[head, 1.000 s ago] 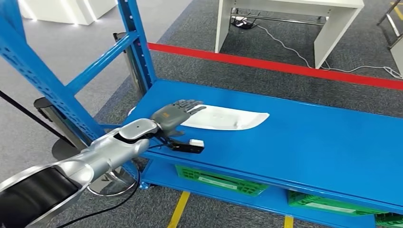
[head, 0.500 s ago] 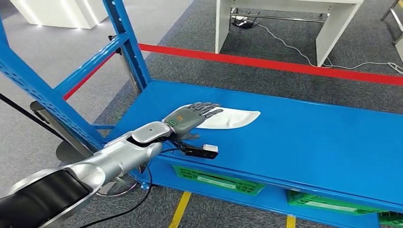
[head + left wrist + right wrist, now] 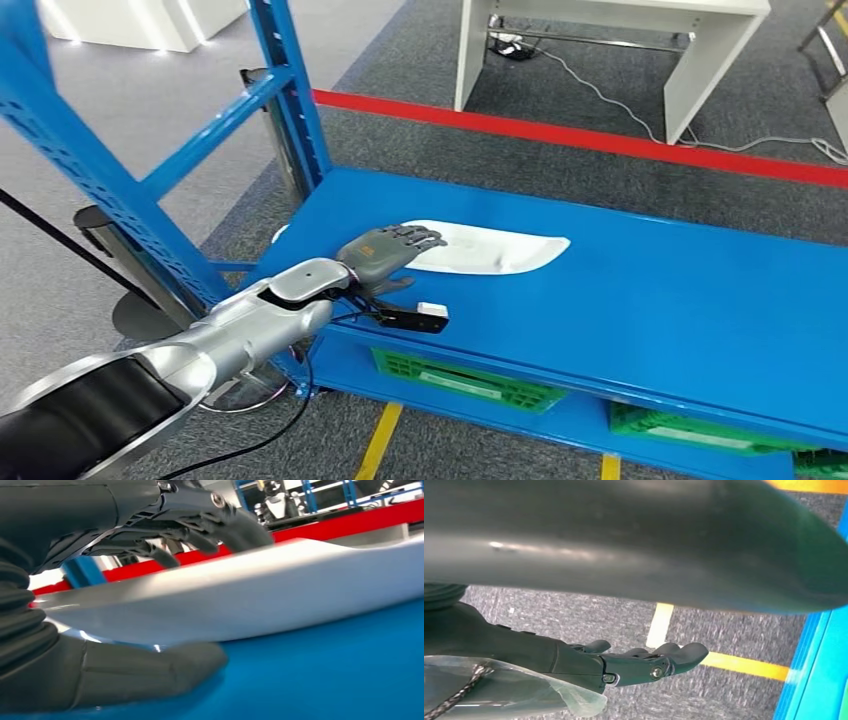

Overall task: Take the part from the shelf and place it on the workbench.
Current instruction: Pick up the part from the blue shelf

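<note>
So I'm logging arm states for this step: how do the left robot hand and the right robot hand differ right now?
The left robot hand reaches onto the blue shelf, fingers above the white part and thumb under its edge; the right robot hand is over grey floor beside the shelf. The left is around the part; the right holds nothing, fingers loosely curled. Both are dark grey.

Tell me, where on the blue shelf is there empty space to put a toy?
The blue shelf is bare from the white part's pointed end rightward. It is crowded near the blue upright, where the left hand reaches over the part.
</note>
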Tool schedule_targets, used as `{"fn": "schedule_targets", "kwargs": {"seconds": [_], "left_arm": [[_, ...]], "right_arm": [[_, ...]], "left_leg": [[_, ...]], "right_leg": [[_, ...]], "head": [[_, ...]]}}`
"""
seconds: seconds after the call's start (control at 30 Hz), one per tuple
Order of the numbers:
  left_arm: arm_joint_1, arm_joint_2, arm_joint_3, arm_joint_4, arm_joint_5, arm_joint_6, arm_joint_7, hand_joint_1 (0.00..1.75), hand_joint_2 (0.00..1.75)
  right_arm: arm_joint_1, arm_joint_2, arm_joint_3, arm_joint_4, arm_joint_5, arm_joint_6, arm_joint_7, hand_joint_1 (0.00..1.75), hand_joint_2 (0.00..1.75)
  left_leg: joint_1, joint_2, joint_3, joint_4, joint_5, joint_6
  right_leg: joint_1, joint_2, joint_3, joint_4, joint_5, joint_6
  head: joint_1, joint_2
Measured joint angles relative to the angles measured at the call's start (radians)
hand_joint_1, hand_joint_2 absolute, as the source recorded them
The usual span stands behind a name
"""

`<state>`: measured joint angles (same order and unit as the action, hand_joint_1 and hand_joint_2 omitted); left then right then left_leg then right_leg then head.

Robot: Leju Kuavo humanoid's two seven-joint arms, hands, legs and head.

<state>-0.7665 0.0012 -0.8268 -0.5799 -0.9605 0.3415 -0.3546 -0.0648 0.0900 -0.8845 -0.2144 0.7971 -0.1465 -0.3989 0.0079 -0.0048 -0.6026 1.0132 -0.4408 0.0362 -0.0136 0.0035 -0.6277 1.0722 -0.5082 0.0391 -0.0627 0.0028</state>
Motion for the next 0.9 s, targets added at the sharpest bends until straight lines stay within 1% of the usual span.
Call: {"fn": "schedule_targets", "kwargs": {"seconds": [0.07,0.1,0.13,0.17,0.2,0.23,0.27,0.3,0.33,0.4,0.43,0.47,0.5,0.53,0.57,0.6,0.63,0.67,0.7,0.73,0.77,0.8,0.83,0.9], "left_arm": [[0.003,0.001,0.000,0.008,0.004,-0.006,-0.002,1.75,1.75],[0.007,0.002,0.000,0.013,0.005,-0.009,-0.003,1.75,1.75],[0.012,0.003,0.001,0.018,0.007,-0.010,-0.004,1.75,1.75],[0.016,0.004,0.001,0.022,0.009,-0.011,-0.006,1.75,1.75],[0.019,0.006,0.002,0.025,0.010,-0.010,-0.008,1.75,1.75],[0.020,0.007,0.004,0.026,0.012,-0.008,-0.010,1.75,1.75],[0.020,0.008,0.006,0.027,0.014,-0.006,-0.011,1.75,1.75],[0.019,0.009,0.009,0.028,0.015,-0.004,-0.013,1.75,1.75],[0.018,0.010,0.011,0.028,0.016,-0.003,-0.014,1.75,1.75],[0.018,0.011,0.015,0.029,0.016,-0.003,-0.015,1.75,1.75],[0.018,0.012,0.016,0.029,0.016,-0.002,-0.016,1.75,1.75],[0.017,0.013,0.017,0.029,0.016,-0.002,-0.017,1.75,1.75],[0.017,0.015,0.018,0.029,0.016,-0.001,-0.017,1.75,1.75],[0.017,0.016,0.018,0.030,0.016,-0.001,-0.018,1.75,1.75],[0.018,0.017,0.018,0.031,0.016,-0.001,-0.018,1.75,1.75],[0.021,0.018,0.018,0.032,0.016,-0.001,-0.018,1.75,1.75],[0.024,0.019,0.018,0.033,0.016,-0.001,-0.018,1.75,1.75],[0.026,0.019,0.018,0.033,0.016,-0.001,-0.018,1.75,1.75],[0.026,0.019,0.019,0.034,0.016,-0.001,-0.018,1.75,1.75],[0.025,0.019,0.019,0.034,0.016,-0.001,-0.019,1.75,1.75],[0.023,0.019,0.019,0.034,0.016,0.000,-0.019,1.75,1.75],[0.022,0.018,0.019,0.034,0.016,0.000,-0.020,1.75,1.75],[0.021,0.018,0.019,0.034,0.016,0.000,-0.020,1.75,1.75],[0.022,0.017,0.019,0.034,0.016,0.000,-0.021,1.75,1.75]], "right_arm": [[0.000,0.000,-0.004,0.000,0.001,0.000,0.000,0.00,0.00],[0.000,0.000,-0.005,0.000,0.001,0.001,0.000,0.00,0.00],[0.000,-0.001,-0.006,0.000,0.001,0.001,-0.001,0.00,0.00],[0.001,-0.002,-0.007,0.000,0.002,0.001,-0.001,0.00,0.00],[0.001,-0.003,-0.009,0.000,0.002,0.001,-0.001,0.00,0.00],[0.001,-0.004,-0.010,0.000,0.002,0.001,-0.002,0.00,0.00],[0.000,-0.006,-0.012,0.000,0.002,0.001,-0.003,0.00,0.00],[-0.002,-0.006,-0.013,0.000,0.003,0.001,-0.004,0.00,0.00],[-0.002,-0.007,-0.014,0.000,0.003,0.001,-0.005,0.00,0.00],[-0.002,-0.007,-0.014,0.000,0.003,0.002,-0.006,0.00,0.00],[-0.001,-0.007,-0.014,0.000,0.003,0.002,-0.006,0.00,0.00],[-0.001,-0.007,-0.015,0.000,0.003,0.002,-0.006,0.00,0.00],[-0.002,-0.007,-0.015,0.000,0.003,0.002,-0.007,0.00,0.00],[-0.002,-0.007,-0.015,0.000,0.003,0.003,-0.007,0.00,0.00],[-0.002,-0.007,-0.016,0.000,0.003,0.003,-0.008,0.00,0.00],[-0.002,-0.007,-0.017,0.000,0.003,0.003,-0.009,0.00,0.00],[-0.002,-0.007,-0.017,0.000,0.003,0.003,-0.010,0.00,0.00],[-0.002,-0.007,-0.018,0.000,0.003,0.003,-0.011,0.00,0.00],[-0.001,-0.007,-0.018,0.000,0.003,0.003,-0.012,0.00,0.00],[-0.001,-0.007,-0.018,0.000,0.003,0.003,-0.012,0.00,0.00],[-0.001,-0.007,-0.018,0.000,0.004,0.003,-0.013,0.00,0.00],[-0.002,-0.006,-0.018,0.000,0.004,0.003,-0.013,0.00,0.00],[-0.002,-0.006,-0.018,0.000,0.004,0.003,-0.013,0.00,0.00],[-0.002,-0.006,-0.018,0.000,0.003,0.003,-0.013,0.00,0.00]], "left_leg": [[-0.002,0.000,-0.001,0.000,0.000,0.005],[-0.002,0.000,-0.001,0.001,0.000,0.005],[-0.003,0.000,-0.001,0.001,0.000,0.005],[-0.003,0.000,0.000,0.002,-0.001,0.005],[-0.003,-0.001,0.000,0.003,-0.002,0.004],[-0.003,-0.001,0.001,0.004,-0.003,0.002],[-0.005,-0.002,0.000,0.006,-0.005,-0.002],[-0.007,-0.003,-0.001,0.009,-0.006,-0.006],[-0.009,-0.004,-0.003,0.010,-0.006,-0.011],[-0.010,-0.005,-0.003,0.010,-0.004,-0.020],[-0.009,-0.005,-0.003,0.013,-0.008,-0.025],[-0.008,-0.004,-0.008,0.028,-0.021,-0.030],[-0.007,-0.004,-0.021,0.063,-0.043,-0.035],[-0.005,-0.003,-0.046,0.121,-0.076,-0.039],[-0.004,-0.002,-0.076,0.191,-0.111,-0.042],[-0.003,-0.002,-0.104,0.256,-0.137,-0.044],[-0.003,-0.002,-0.121,0.297,-0.147,-0.044],[-0.003,-0.002,-0.121,0.298,-0.136,-0.043],[-0.003,-0.002,-0.101,0.258,-0.107,-0.040],[-0.004,-0.002,-0.068,0.190,-0.069,-0.034],[-0.007,-0.001,-0.033,0.118,-0.040,-0.026],[-0.009,-0.001,-0.006,0.059,-0.021,-0.020],[-0.011,-0.001,0.009,0.024,-0.014,-0.015],[-0.013,-0.001,0.014,0.006,-0.016,-0.011]], "right_leg": [[-0.001,0.000,-0.062,0.132,-0.059,0.004],[-0.001,0.000,-0.090,0.187,-0.075,0.005],[-0.001,0.000,-0.105,0.213,-0.075,0.006],[-0.001,-0.001,-0.099,0.197,-0.055,0.005],[-0.001,-0.001,-0.076,0.146,-0.021,0.004],[-0.001,-0.001,-0.042,0.075,0.013,0.003],[-0.001,-0.002,-0.006,0.010,0.035,0.001],[-0.001,-0.001,0.019,-0.035,0.046,-0.002],[0.000,-0.001,0.032,-0.057,0.046,-0.005],[0.001,0.001,0.037,-0.062,0.045,-0.014],[0.000,0.000,0.038,-0.064,0.046,-0.020],[-0.002,0.000,0.040,-0.066,0.048,-0.026],[-0.004,-0.001,0.041,-0.068,0.049,-0.032],[-0.004,-0.002,0.042,-0.068,0.049,-0.036],[-0.004,-0.002,0.042,-0.068,0.049,-0.039],[-0.003,-0.002,0.042,-0.068,0.049,-0.039],[-0.003,-0.002,0.042,-0.068,0.049,-0.039],[-0.003,-0.002,0.042,-0.067,0.049,-0.039],[-0.002,-0.001,0.044,-0.067,0.048,-0.039],[-0.002,0.000,0.046,-0.067,0.048,-0.039],[-0.001,0.000,0.046,-0.067,0.048,-0.037],[0.001,0.000,0.046,-0.066,0.047,-0.034],[0.001,0.000,0.044,-0.066,0.047,-0.030],[0.002,0.000,0.042,-0.068,0.049,-0.019]], "head": [[0.003,0.000],[0.004,0.000],[0.004,0.000],[0.004,0.000],[0.004,0.000],[0.004,0.000],[0.004,0.000],[0.003,0.000],[0.002,0.000],[0.000,0.000],[-0.001,0.000],[-0.002,0.000],[-0.004,0.000],[-0.005,0.000],[-0.007,0.000],[-0.007,0.000],[-0.007,0.000],[-0.007,0.000],[-0.007,0.000],[-0.007,0.000],[-0.006,0.000],[-0.006,0.000],[-0.006,0.000],[-0.006,0.000]]}}
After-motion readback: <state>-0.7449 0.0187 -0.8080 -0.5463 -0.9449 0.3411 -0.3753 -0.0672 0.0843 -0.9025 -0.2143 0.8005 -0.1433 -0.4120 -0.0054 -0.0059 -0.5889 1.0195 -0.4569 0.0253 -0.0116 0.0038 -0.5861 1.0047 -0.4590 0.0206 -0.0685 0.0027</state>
